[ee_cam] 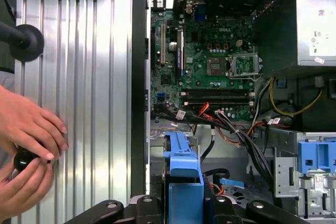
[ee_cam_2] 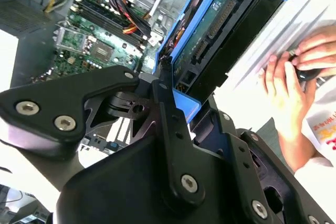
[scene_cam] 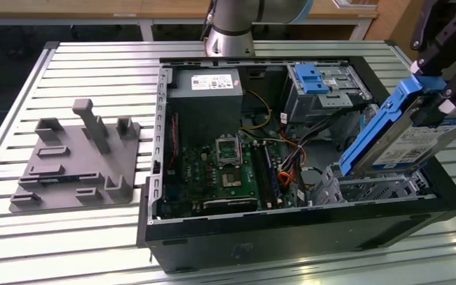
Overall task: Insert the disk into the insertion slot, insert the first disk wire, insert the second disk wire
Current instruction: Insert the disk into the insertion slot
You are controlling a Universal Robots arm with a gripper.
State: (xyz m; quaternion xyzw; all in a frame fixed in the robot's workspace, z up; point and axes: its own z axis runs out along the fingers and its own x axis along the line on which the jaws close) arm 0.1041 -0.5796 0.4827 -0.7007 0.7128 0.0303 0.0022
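Observation:
The disk (scene_cam: 406, 139), a silver drive with a white-and-blue label in a bright blue carrier, hangs steeply tilted at the exterior view's right. My gripper (scene_cam: 440, 101) is shut on its upper end. Its lower end sits just above the insertion slot (scene_cam: 370, 187), a perforated silver cage in the near right corner of the open computer case. In both wrist views the blue carrier lies between my black fingers: disk (ee_cam_2: 210, 30) and gripper (ee_cam_2: 168, 95), disk (ee_cam: 182, 166) and gripper (ee_cam: 184, 209). Loose black and orange wires (scene_cam: 291, 169) lie beside the cage, and these wires (ee_cam: 231, 129) run over the case floor.
Inside the case are a green motherboard (scene_cam: 228, 166), a power supply (scene_cam: 204, 83) and a taller grey bay with a blue latch (scene_cam: 315, 80). A grey fixture (scene_cam: 78, 157) stands on the slatted table. A person's hands (ee_cam: 26, 140) hold a small black object beside the case.

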